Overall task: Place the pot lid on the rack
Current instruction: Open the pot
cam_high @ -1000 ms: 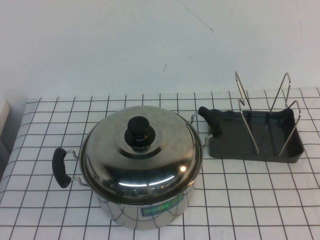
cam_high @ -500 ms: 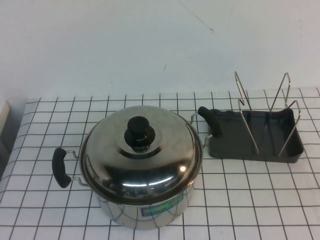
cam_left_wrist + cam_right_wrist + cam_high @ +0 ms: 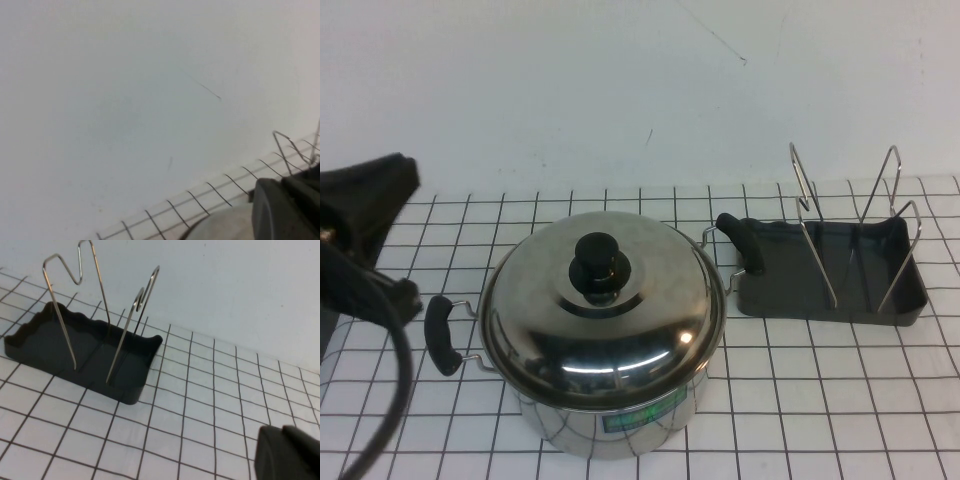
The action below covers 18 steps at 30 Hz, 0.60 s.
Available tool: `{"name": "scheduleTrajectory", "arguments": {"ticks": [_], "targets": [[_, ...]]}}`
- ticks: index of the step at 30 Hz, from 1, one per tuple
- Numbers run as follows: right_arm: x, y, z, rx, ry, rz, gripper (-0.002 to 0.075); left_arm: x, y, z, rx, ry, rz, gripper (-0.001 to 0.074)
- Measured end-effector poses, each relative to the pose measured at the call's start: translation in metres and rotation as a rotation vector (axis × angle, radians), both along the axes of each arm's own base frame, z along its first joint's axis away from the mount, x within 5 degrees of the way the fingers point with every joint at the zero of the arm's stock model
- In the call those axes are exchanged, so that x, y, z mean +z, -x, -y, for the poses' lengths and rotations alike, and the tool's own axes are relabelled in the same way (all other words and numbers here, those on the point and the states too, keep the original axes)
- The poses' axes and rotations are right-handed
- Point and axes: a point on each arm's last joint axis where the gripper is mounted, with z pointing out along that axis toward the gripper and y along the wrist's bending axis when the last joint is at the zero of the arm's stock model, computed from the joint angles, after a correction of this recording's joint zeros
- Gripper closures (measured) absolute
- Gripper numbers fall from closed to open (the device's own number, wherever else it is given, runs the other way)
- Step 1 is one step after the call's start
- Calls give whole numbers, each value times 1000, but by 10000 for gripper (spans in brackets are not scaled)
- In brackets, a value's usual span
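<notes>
Nearest us, the steel pot [image 3: 605,400] sits on the gridded counter [image 3: 820,400], one black handle [image 3: 442,335] out to its left and the other [image 3: 742,243] at its far right. The pot lid [image 3: 602,300] rests squarely on top of it, black knob [image 3: 596,262] up at the centre — nothing is touching it.

Left side now: the left gripper [image 3: 365,200] hangs at the left edge, above the counter and beside the pot, apart from the lid, with a black cable [image 3: 390,370] looping down below it. Its fingers are shut, holding nothing; only a dark corner of it shows in its own wrist view.

Farther back and to the right, the rack [image 3: 832,268] stands just beside the pot's right handle, wire loops [image 3: 810,220] upright and holding nothing.

The right gripper [image 3: 287,452] appears only as a dark edge in its wrist view, over bare counter near the rack — its fingers are shut too.
</notes>
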Motion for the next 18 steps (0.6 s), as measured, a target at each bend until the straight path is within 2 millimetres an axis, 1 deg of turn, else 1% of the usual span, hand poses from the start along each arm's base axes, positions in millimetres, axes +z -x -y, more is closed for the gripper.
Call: {"name": "scheduleTrajectory", "arguments": {"ticks": [4, 8, 9, 11, 12, 14, 17, 18], "targets": [[-3, -1, 0, 0, 2, -4, 729, -16, -13, 21, -81, -27, -79, 737], [-5, -1, 0, -1, 2, 2, 729, -33, -23, 43, -139, -60, -161, 736], [-5, -2, 0, -2, 2, 4, 729, -37, -24, 49, -162, -73, -180, 729], [-7, -2, 0, -2, 2, 1, 729, -46, -27, 61, -208, -111, -202, 685], [-7, -2, 0, -2, 2, 2, 729, -51, -28, 67, -234, -138, -211, 638], [-7, -2, 0, -2, 2, 1, 729, -62, -32, 75, -268, -179, -237, 514], [-7, -2, 0, -2, 2, 1, 729, -74, -39, 82, -277, -202, -282, 274], [-7, -2, 0, -2, 2, 1, 729, -76, -43, 83, -266, -205, -295, 216]]}}
